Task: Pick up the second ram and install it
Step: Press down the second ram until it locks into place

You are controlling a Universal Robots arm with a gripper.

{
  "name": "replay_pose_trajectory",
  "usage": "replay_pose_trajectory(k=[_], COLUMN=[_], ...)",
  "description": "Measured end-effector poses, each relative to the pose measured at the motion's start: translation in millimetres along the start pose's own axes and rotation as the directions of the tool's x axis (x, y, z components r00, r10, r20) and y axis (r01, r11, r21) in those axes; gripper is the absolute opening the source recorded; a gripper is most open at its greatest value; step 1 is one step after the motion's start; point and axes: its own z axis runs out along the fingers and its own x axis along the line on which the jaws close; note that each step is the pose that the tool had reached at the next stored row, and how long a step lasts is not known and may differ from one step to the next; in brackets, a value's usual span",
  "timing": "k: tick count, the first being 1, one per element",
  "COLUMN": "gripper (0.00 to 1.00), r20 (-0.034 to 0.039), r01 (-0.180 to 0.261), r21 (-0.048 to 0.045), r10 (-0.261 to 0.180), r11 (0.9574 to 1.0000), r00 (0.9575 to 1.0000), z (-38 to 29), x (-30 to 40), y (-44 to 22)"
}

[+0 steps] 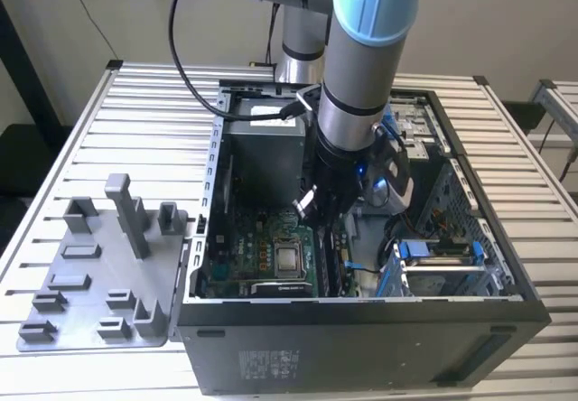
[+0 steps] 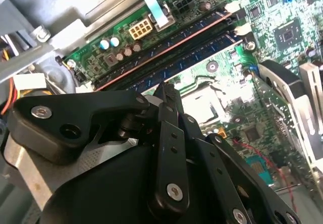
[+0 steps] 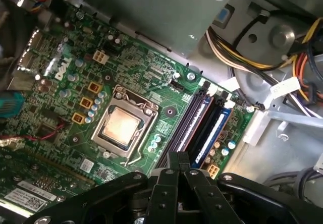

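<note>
The gripper [image 1: 318, 209] reaches down inside the open PC case [image 1: 361, 347], over the green motherboard [image 3: 166, 82]. In both wrist views its 2 black fingers [image 3: 171, 183] are pressed together at the tips, with only a thin seam between them and nothing visibly clamped there. In the second wrist view the closed tips [image 2: 166, 90] sit right over the bank of memory slots [image 2: 166, 47], touching or just above the nearest long dark stick, the second ram [image 2: 202, 50], which lies lengthwise in its slot. I cannot tell whether it is fully seated. A neighbouring slot holds another stick with a reddish edge [image 2: 151, 57]. In the first wrist view the processor socket [image 3: 121, 125] lies just beside the slots on 1 side, and a bundle of coloured cables [image 3: 262, 52] against bare grey metal lies on the other, so room around the fingers is narrow. In the exterior view the case walls ring the arm, with a drive cage [image 1: 433, 252] toward the exterior view's right. The grey peg holder [image 1: 99, 275] sits outside the case on the slatted table [image 1: 135, 130], toward the exterior view's left.
</note>
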Motion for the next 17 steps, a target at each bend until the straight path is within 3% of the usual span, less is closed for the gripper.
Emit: replay_pose_trajectory(k=[5, 10, 12, 17], gripper=[0.11, 0.11, 0.11, 0.11], r20=[-0.0006, 0.0016, 0.0084, 0.0093], r01=[0.065, 0.145, 0.154, 0.154], r21=[-0.0008, 0.0013, 0.0064, 0.0071], r10=[-0.065, -0.145, -0.154, -0.154], r11=[0.9979, 0.9894, 0.9881, 0.988], r00=[0.9979, 0.9894, 0.988, 0.9879], z=[-2.1, -2.5, -2.5, -2.5], x=[-0.1, -0.1, -0.1, -0.1], y=[0.1, 0.1, 0.1, 0.1])
